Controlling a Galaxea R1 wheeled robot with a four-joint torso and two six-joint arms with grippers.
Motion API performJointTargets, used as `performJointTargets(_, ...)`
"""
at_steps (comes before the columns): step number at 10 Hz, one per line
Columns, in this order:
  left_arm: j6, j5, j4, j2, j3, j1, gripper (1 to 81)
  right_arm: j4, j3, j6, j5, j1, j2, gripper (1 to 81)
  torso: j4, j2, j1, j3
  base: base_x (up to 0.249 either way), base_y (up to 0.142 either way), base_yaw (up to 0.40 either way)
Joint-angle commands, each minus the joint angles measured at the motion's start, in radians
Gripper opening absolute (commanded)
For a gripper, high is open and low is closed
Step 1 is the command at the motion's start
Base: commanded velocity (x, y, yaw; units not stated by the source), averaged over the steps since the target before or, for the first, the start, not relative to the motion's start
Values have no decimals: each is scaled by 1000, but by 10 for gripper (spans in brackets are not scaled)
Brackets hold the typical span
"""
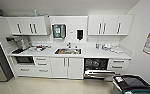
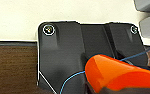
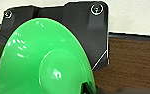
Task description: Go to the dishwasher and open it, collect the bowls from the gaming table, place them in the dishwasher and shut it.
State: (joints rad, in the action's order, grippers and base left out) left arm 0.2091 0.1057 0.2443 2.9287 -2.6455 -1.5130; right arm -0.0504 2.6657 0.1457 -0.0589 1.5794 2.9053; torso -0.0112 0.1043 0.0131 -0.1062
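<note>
The dishwasher (image 1: 97,67) sits under the right part of the white tabletop (image 1: 91,53), between the double cabinet doors (image 1: 67,67) below the sink (image 1: 67,51) and a stack of drawers (image 1: 118,64) near the right end; its door is folded down over the pale floor (image 1: 53,86) and the dark inside shows. In the left wrist view an orange bowl (image 2: 118,73) shows close up, in the right wrist view a green bowl (image 3: 44,60) turned with its inside to the camera. I cannot tell whether either claw is spread, pressed together or pinching a bowl
</note>
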Motion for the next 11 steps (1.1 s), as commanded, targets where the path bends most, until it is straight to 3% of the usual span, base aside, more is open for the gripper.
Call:
performJointTargets(1,-5,-40,10,-11,-2,55,10,4,-3,2,54,-44,-9,10,0,0,0,0,92,0,0)
performJointTargets(11,-5,-41,12,-11,-2,55,10,7,-6,0,50,-41,-6,10,0,0,0,0,94,0,0)
